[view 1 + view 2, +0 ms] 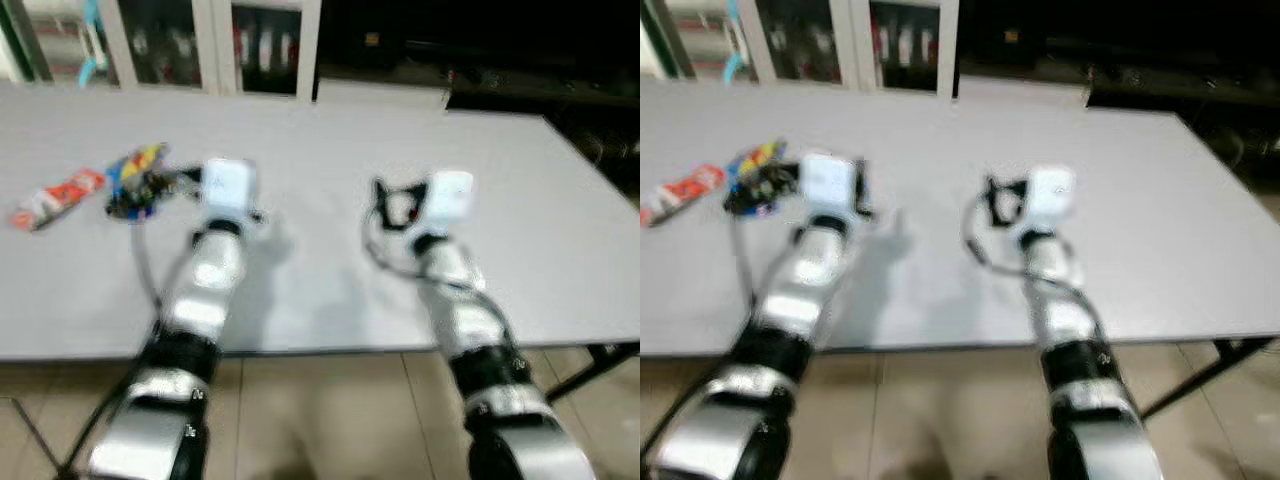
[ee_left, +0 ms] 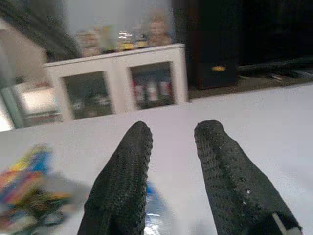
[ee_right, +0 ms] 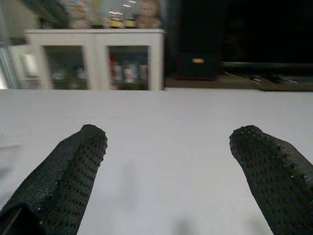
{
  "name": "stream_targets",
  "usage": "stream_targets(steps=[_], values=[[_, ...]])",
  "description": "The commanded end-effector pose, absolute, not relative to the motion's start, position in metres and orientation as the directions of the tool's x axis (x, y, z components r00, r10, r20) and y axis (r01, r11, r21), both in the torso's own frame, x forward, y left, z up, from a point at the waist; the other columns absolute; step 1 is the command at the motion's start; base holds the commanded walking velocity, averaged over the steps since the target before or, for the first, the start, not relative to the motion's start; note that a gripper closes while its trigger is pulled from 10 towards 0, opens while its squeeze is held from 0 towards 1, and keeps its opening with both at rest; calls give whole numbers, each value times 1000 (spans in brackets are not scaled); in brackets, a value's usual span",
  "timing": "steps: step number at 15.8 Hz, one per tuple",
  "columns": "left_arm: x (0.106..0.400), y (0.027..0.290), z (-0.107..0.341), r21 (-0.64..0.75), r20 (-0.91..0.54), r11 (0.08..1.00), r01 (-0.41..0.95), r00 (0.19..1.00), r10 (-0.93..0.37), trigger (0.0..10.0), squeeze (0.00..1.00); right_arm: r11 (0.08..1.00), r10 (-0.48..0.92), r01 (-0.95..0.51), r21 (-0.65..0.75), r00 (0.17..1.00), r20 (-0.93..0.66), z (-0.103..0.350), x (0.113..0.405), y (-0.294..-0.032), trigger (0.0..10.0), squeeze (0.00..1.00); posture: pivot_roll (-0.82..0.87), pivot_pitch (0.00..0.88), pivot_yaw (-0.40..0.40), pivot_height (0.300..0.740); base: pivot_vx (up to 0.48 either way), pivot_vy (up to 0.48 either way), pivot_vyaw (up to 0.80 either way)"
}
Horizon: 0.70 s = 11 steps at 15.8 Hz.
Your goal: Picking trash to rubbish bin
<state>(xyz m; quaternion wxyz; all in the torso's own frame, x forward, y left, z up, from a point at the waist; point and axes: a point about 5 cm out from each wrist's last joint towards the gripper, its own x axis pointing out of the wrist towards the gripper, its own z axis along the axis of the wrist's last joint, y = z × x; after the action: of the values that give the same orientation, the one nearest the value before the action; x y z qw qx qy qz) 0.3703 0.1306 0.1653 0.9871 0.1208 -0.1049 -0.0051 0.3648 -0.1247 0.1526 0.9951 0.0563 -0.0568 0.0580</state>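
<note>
Both end effectors hovering over the desk, trash off to my left.

My left end effector (image 2: 171, 147) is sitting open with a narrow gap between its fingers, empty, just beside a colourful crumpled wrapper (image 1: 138, 182) lying on the grey desk (image 1: 330, 140). My right end effector (image 3: 168, 161) is spreading wide open, empty, over bare desk well apart from the trash. A red wrapper (image 1: 58, 198) is lying further to my left, near the colourful one. White glass-door cabinets (image 1: 210, 45) are standing behind the desk. Head views are blurring.

Table (image 1: 560, 250) (grey): wrappers (image 1: 95, 188).
</note>
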Motion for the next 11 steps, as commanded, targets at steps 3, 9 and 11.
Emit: stream_targets(steps=[3, 9, 11], values=[[372, 132, 171, 247, 219, 969, -28, 975, -28, 10000, 0, 985, 114, -129, 114, 985, 130, 156, 365, -122, 10000, 0, -57, 15, -113, 740, 101, 0, 0], [371, 133, 170, 250, 219, 968, -31, 975, -25, 10000, 0, 985, 115, -130, 114, 985, 128, 156, 364, -123, 10000, 0, -58, 16, -112, 740, 333, 0, 0], [371, 133, 170, 251, 219, 968, -32, 976, -24, 10000, 0, 985, 115, -130, 114, 985, 125, 155, 364, -123, 10000, 0, -57, 18, -114, 740, 336, 0, 0]])
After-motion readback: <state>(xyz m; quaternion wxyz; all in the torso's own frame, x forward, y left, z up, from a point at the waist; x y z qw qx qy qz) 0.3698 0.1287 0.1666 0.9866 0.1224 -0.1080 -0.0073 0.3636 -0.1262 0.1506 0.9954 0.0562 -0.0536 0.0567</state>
